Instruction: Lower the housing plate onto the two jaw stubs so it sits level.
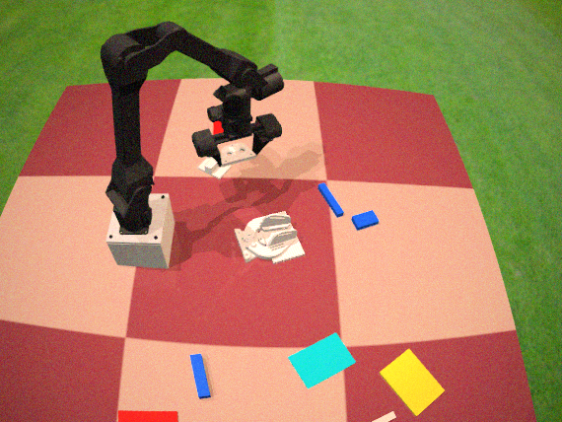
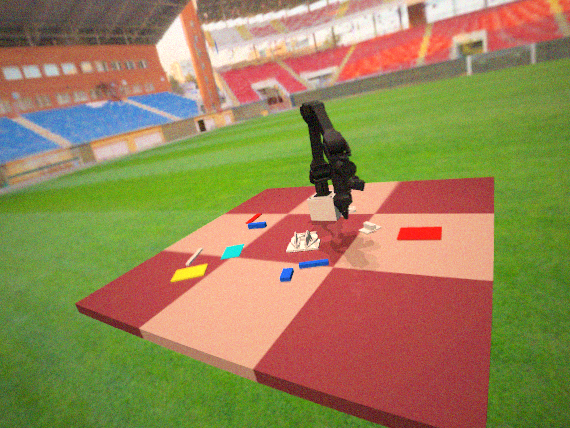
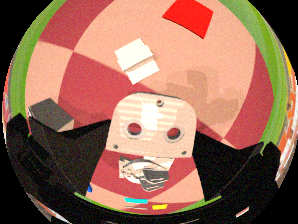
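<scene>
Black fingers of the gripper [image 1: 237, 148] [image 2: 345, 216] [image 3: 149, 127] were clamped on the pale housing plate [image 1: 238, 153] [image 3: 152, 116], its two large holes facing the wrist camera and its broad face spanning the gap between them. It hung in the air, off to one side of the white jaw assembly [image 1: 271, 238] [image 2: 303, 242] [image 3: 142, 170], which lay on the robot base's [image 1: 140, 253] [image 2: 324, 209] open side, the two upright jaws roughly parallel. A stepped white block [image 1: 214, 168] [image 2: 369, 228] [image 3: 136, 61] sat near the gripper, seemingly outside the route; the blue bars [image 1: 330, 199] [image 2: 314, 263] lay beyond the assembly. Turning the holes to match the stubs looked the delicate part.
</scene>
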